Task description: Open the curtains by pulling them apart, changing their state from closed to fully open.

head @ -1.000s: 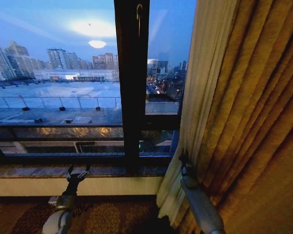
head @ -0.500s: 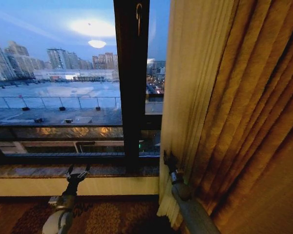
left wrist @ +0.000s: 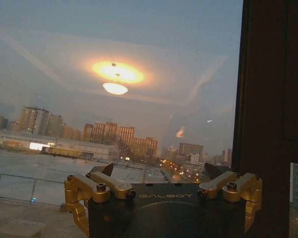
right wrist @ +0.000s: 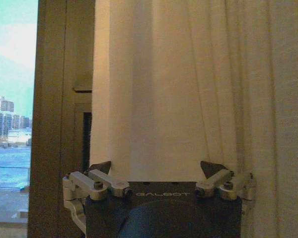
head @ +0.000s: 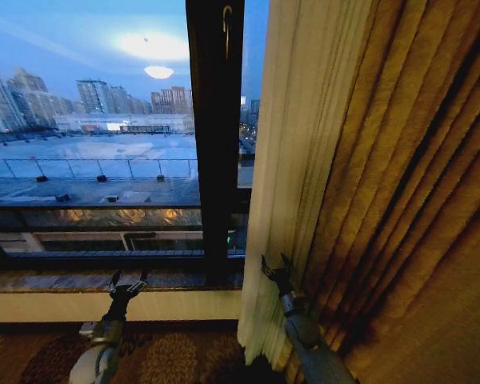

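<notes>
the floor (head: 168, 356) by the window is covered in a dark patterned carpet running up to a pale baseboard (head: 176, 304) under the stone sill (head: 56, 280), and the wavy hem of the sheer curtain (head: 260, 344) hangs down to it beside the golden drape (head: 416, 240).

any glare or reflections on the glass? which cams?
Head view: a ceiling lamp reflection glares on the window glass; the drapes bow from lens distortion. Left wrist view: the same lamp reflection, brighter, with hazy streaks. Right wrist view: none; sheer curtain evenly lit.
</notes>
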